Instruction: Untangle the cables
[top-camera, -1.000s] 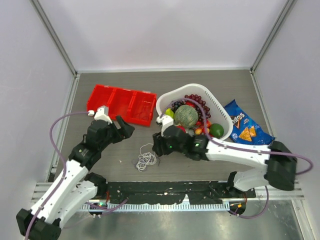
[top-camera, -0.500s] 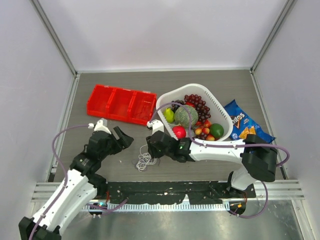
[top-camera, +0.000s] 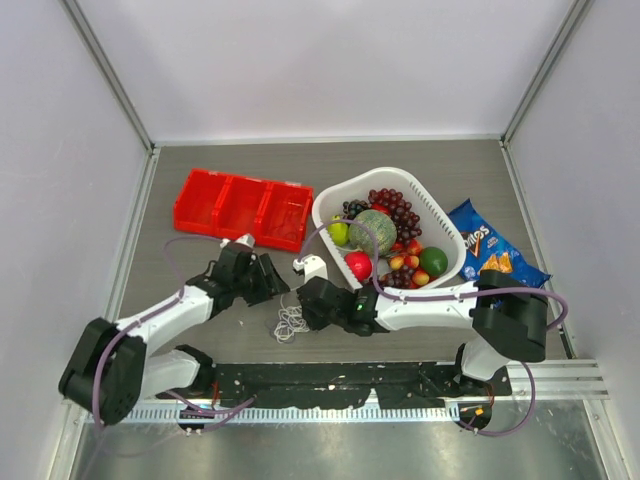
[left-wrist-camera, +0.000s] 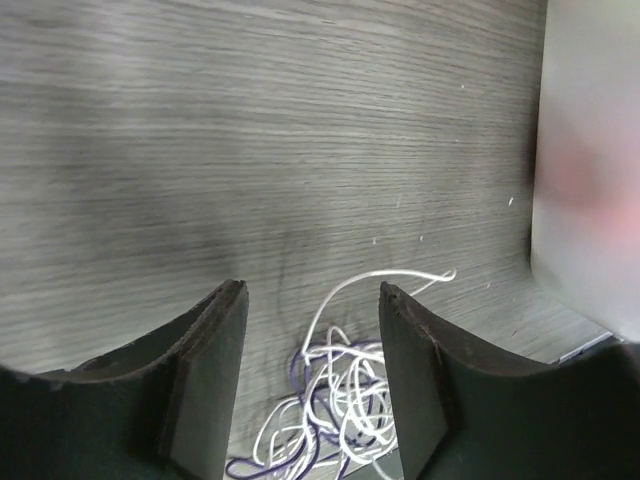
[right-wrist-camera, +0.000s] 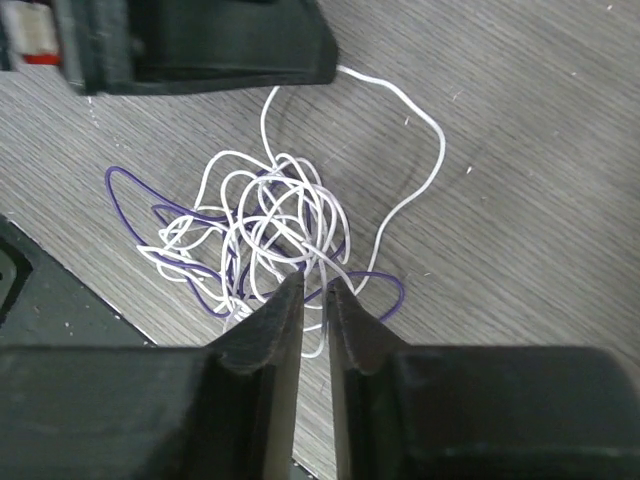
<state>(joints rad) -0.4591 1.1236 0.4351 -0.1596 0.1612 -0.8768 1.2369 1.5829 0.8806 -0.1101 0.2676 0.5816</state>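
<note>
The cables are a small loopy tangle of thin white and purple cords on the grey table, near its front edge. My left gripper is open, low over the table just left of and behind the tangle. In the left wrist view the cables lie between and just ahead of its spread fingers. My right gripper is at the tangle's right side. In the right wrist view its tips are closed to a narrow slit with a white strand of the cables running between them.
A red compartment tray stands behind the left arm. A white basket of fruit sits mid-table, with a blue chips bag to its right. A black strip runs along the table's front edge, close to the tangle.
Both arms have dropped and moved in on the cables: the left gripper came right and forward, the right gripper came forward from the basket. The tangle has stayed in place.
</note>
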